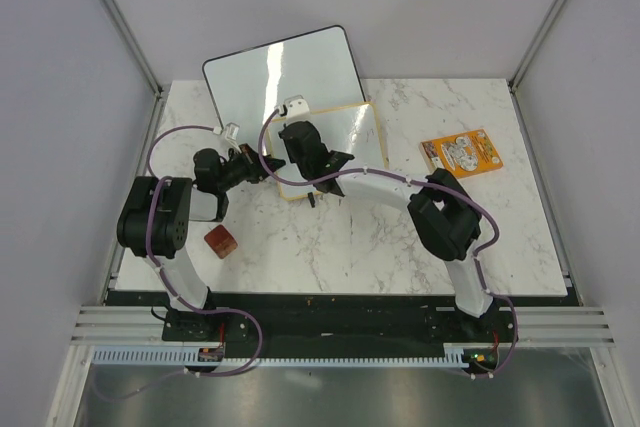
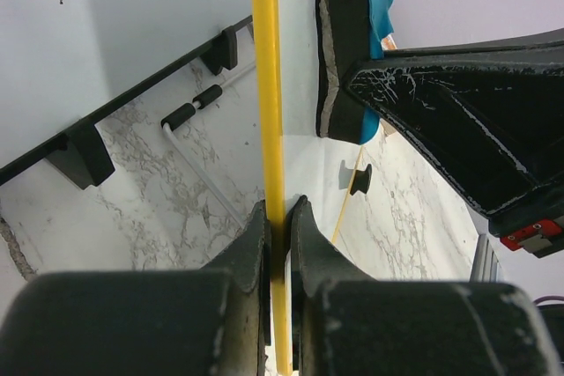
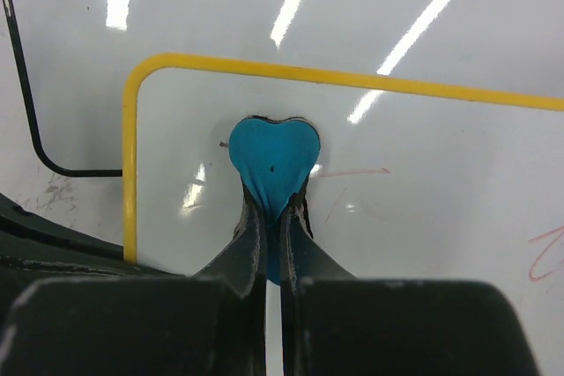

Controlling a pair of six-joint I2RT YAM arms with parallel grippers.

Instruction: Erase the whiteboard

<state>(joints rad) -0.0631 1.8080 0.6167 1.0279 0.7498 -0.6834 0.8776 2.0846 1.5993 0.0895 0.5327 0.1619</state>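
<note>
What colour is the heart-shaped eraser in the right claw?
The eraser is teal blue; the right wrist view shows it best.

The white marble-patterned worktop [image 1: 350, 247] carries a large black-framed whiteboard [image 1: 285, 72] at its far edge, left of centre. Just in front of it is the small yellow-framed whiteboard [image 1: 350, 137]; how it rests cannot be told. An orange printed card [image 1: 461, 153] lies flat towards the far right corner. A reddish-brown wooden block [image 1: 221, 241] sits near the left edge. A thin white wire stand with black sleeves is behind the small board.
</note>
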